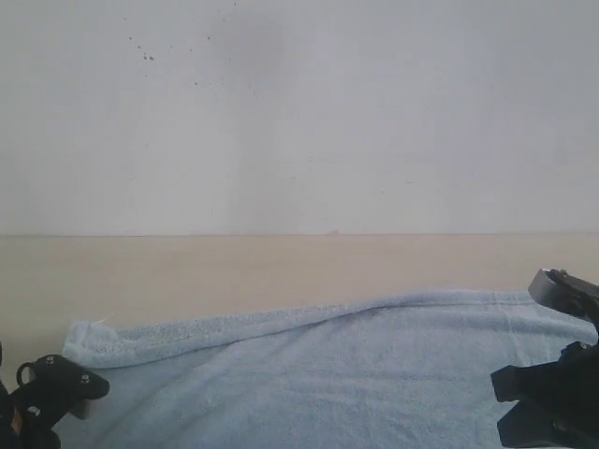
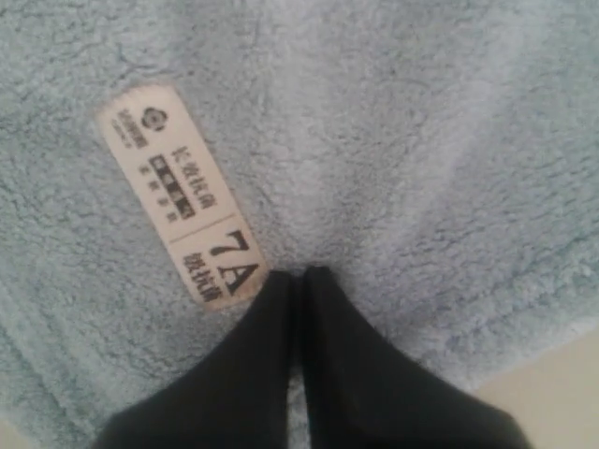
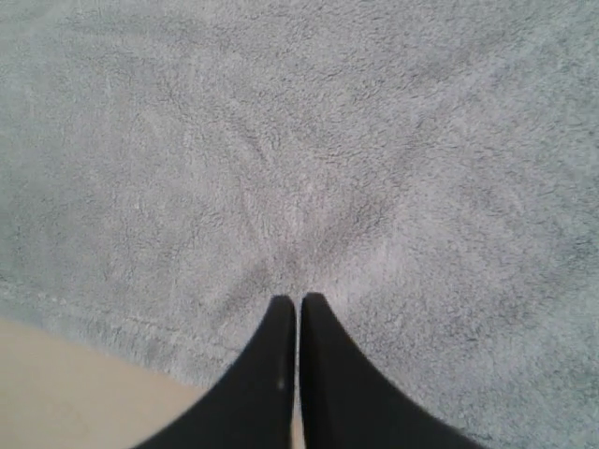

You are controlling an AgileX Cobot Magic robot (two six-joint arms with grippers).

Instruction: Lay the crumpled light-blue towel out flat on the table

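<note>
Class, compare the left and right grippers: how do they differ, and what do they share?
The left gripper pinches the towel beside its white tag; the right gripper hovers over plain pile, no tag visible. In the exterior view, the left gripper sits near the towel's left end, the right gripper near its right end. Both are black, jaws shut.

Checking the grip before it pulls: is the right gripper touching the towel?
Not touching. In the right wrist view the right gripper, shut, hovers over the towel; no creases converge on its tips.
</note>
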